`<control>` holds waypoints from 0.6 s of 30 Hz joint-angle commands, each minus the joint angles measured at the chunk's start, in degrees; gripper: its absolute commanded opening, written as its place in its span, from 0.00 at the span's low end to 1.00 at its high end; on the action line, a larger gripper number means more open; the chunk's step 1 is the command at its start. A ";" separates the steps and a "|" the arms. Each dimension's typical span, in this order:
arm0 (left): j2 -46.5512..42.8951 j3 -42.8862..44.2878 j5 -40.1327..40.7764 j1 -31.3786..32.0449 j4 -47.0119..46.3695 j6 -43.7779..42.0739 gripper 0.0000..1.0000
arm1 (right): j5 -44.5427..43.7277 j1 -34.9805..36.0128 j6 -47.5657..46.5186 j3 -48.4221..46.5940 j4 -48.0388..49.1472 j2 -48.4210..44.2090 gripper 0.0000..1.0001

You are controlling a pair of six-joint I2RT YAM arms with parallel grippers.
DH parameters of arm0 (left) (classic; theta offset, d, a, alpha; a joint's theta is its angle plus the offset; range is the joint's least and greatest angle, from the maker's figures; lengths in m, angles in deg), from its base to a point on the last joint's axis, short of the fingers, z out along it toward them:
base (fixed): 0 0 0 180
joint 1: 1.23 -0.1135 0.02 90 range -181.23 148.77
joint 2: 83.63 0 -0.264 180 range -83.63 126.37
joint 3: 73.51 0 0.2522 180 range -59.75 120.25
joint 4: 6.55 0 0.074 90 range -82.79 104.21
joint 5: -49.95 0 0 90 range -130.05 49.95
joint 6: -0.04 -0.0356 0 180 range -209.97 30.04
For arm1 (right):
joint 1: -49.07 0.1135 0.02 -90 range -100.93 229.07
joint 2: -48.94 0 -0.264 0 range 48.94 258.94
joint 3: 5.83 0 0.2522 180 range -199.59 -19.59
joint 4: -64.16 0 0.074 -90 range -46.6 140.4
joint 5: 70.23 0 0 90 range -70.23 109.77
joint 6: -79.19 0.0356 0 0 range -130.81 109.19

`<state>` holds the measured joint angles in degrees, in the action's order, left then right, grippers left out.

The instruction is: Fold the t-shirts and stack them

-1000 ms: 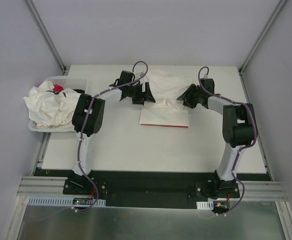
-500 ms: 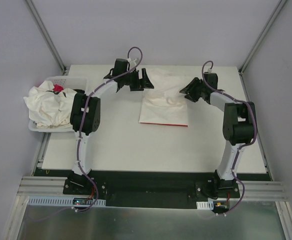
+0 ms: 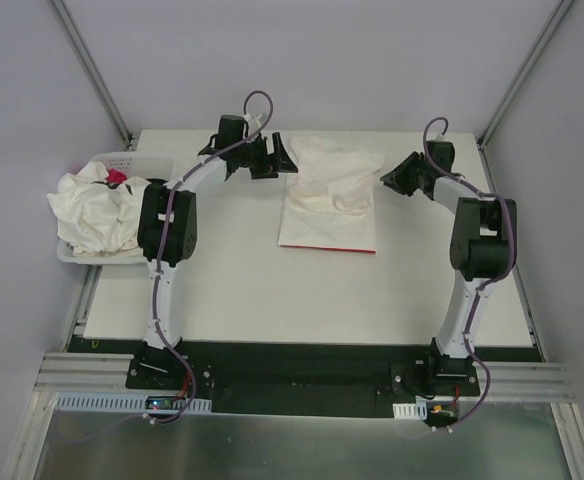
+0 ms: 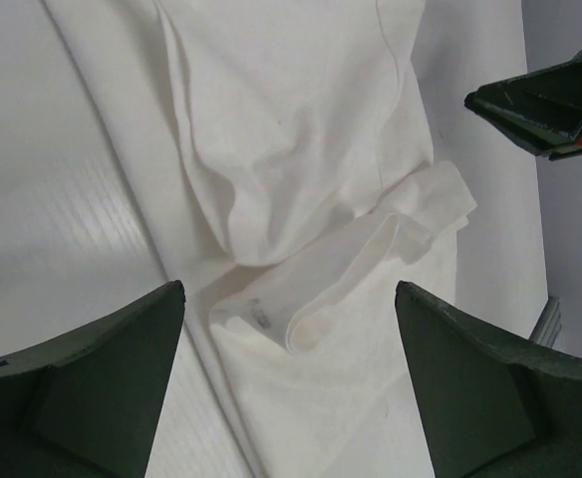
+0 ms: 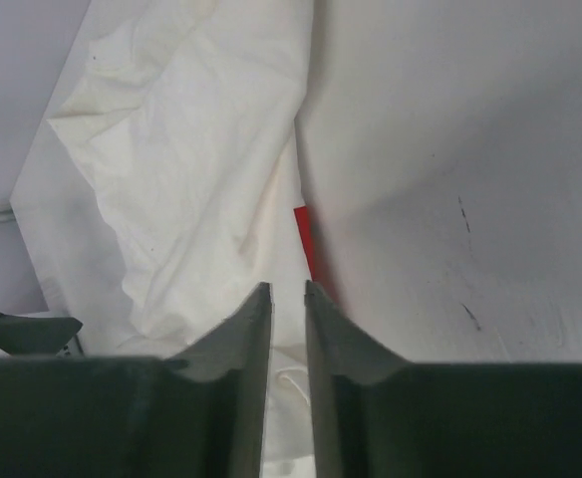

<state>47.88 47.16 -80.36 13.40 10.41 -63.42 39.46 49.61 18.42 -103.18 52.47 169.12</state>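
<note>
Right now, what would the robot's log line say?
left gripper: open, empty | right gripper: narrow gap, empty | t-shirt: partly folded, between grippers | basket: shirt pile inside

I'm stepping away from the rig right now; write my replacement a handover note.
Left gripper: open, empty, at the far-left corner of the t-shirt on the table.
Right gripper: jaws a narrow slit apart, nothing seen in them, by that shirt's right edge.
Done: this shirt is partly folded, its far end rumpled.
Left: finish it; the heap of t-shirts in the basket is unfolded.
</note>
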 commanded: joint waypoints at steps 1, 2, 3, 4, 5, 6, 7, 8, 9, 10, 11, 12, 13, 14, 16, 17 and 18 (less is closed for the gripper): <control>-12.04 -5.56 -2.31 -0.13 -0.48 -2.55 0.85 | 0.71 -0.18 -0.40 3.76 0.22 -13.27 0.11; -14.06 -7.05 -2.14 0.04 -0.65 -2.99 0.84 | 0.80 0.08 -0.32 5.18 0.65 -15.65 0.06; -18.00 -10.20 -2.14 0.31 -0.65 -4.12 0.84 | 0.80 0.78 -0.32 7.02 0.75 -17.77 0.03; -19.86 -11.80 -2.14 1.27 -0.65 -4.66 0.84 | 0.88 1.48 -0.40 10.08 0.83 -21.44 0.01; -21.53 -15.12 -2.31 1.97 -0.57 -5.10 0.84 | 0.97 2.18 -0.41 11.77 1.01 -22.96 0.01; -24.25 -16.63 -2.49 2.76 -0.57 -6.06 0.84 | 1.41 3.84 -0.49 13.09 1.10 -24.19 0.01; -25.32 -18.04 -2.92 4.77 -0.57 -6.68 0.84 | 1.50 4.73 -0.23 14.32 1.10 -25.33 0.01; -26.20 -20.40 -3.36 5.83 -0.65 -7.12 0.84 | 1.67 5.52 0.21 17.38 2.06 -26.91 0.01; -26.64 -21.39 -5.54 7.15 -0.65 -8.25 0.84 | 2.20 7.27 0.64 18.72 3.28 -27.45 0.01; -26.91 -22.09 -6.52 8.38 -0.57 -8.96 0.84 | 2.29 8.16 1.17 20.12 4.34 -27.72 0.01; -26.74 -23.40 -7.23 10.66 -0.57 -9.23 0.84 | 2.29 9.04 1.79 21.53 5.31 -27.46 0.01; -25.95 -23.85 -8.28 11.72 -0.57 -9.75 0.84 | 2.73 10.61 1.88 21.98 5.93 -27.02 0.01; -25.25 -24.12 -8.81 12.69 -0.65 -9.85 0.85 | 3.08 11.32 1.88 21.98 6.28 -26.32 0.01; -24.46 -24.38 -8.90 14.44 -0.57 -9.93 0.84 | 3.26 11.94 2.31 21.89 6.46 -25.18 0.01; -21.91 -24.47 -8.99 15.77 -0.65 -9.32 0.84 | 4.04 13.61 2.84 21.37 7.51 -22.02 0.01; -21.03 -24.12 -9.08 16.39 -0.57 -9.58 0.84 | 4.48 13.88 3.28 21.02 8.73 -20.88 0.01; -19.46 -23.95 -8.99 17.44 -0.65 -9.93 0.84 | 5.10 14.23 3.72 20.67 9.01 -18.60 0.01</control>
<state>23.59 24.15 -87.01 29.27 9.23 -70.72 42.21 62.76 20.10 -82.20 57.62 145.13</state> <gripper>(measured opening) 0.843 0.012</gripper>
